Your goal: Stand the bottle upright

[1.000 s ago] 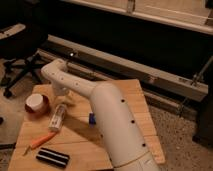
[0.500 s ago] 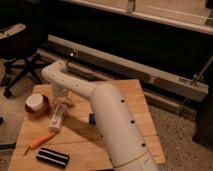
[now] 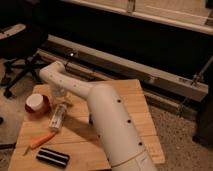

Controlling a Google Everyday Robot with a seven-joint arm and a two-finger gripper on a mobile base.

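One bottle [image 3: 57,119] is the whole job here, and it lies flat on its side on the left part of the wooden table [image 3: 137,100]; its far end points back toward the arm's tip and its near end toward the front edge, slightly slanted. Just to its left sits a red-and-white bowl [image 3: 36,104], close but, as far as I can make out, not touching; nearer the front lie an orange carrot [image 3: 42,141] and a black bar [image 3: 52,157], both apart from the bottle.

The big white arm [image 3: 112,125] reaches across from the right and bends down at its end, so the gripper [image 3: 61,95] hangs low over the bottle's far end, right at it or just above (the wrist hides the contact from where I stand); whether it has closed on the bottle or is merely poised there I cannot tell.

My reading is that this is the approach-and-grasp step; nothing has been raised, so the standing-up itself is not yet done. Next it needs a firm hold near that far end, then a lift that swings that end up over the base; the swing should keep away from the bowl, and the base wants bare wood beneath it before letting go, or the slim thing may topple.
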